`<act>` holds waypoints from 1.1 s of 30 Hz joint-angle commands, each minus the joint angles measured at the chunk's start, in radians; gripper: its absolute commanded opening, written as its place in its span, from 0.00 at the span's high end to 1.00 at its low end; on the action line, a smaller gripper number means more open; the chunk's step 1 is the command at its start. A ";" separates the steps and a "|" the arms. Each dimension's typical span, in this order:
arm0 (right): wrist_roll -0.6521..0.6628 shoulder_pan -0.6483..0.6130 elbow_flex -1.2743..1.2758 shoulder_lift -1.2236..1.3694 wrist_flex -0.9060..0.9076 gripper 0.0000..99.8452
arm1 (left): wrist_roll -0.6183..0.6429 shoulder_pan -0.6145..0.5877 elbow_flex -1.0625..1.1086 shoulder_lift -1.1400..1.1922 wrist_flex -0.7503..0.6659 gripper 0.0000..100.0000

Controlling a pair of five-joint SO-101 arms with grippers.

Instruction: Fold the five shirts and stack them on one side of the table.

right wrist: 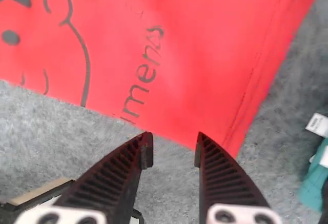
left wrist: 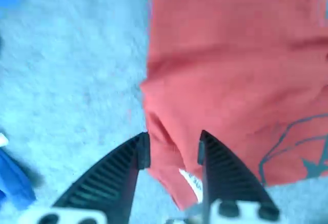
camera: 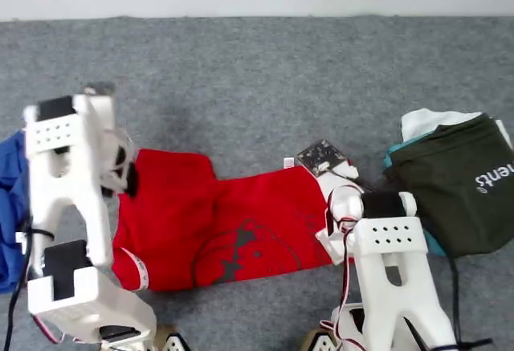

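While the red shirt [camera: 233,222] lies partly folded in the middle of the grey bench [camera: 281,78], with its dark printed drawing facing up, the two arms stand at its opposite ends. The left claw [left wrist: 172,139] is spread over the shirt's left end, and a bunched fold of red cloth sits between its two black fingers [left wrist: 130,160]; whether they touch the cloth cannot be told. The right claw [right wrist: 171,142] is spread as well, its tips hanging just at the shirt's hemmed edge, above bare grey bench. At the right side of the bench a dark green shirt [camera: 454,190] lies folded on top of a teal one [camera: 434,242] and a white one [camera: 434,120]. A blue shirt [camera: 10,198] lies crumpled at the left edge, beside the left arm.
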 commanded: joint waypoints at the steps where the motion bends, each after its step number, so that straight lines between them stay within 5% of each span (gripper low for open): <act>1: -0.009 -0.010 0.008 -0.025 -0.028 0.86 | 0.015 0.017 -0.125 -0.002 -0.003 0.83; 7: -0.009 -0.010 0.012 -0.025 -0.036 0.86 | 0.075 0.074 -0.240 0.215 -0.172 0.83; 24: -0.009 -0.010 0.012 -0.025 -0.036 0.86 | 0.094 0.081 -0.975 0.842 0.021 0.84; 33: -0.009 -0.010 0.012 -0.025 -0.036 0.86 | 0.127 0.098 -1.075 0.971 0.023 0.84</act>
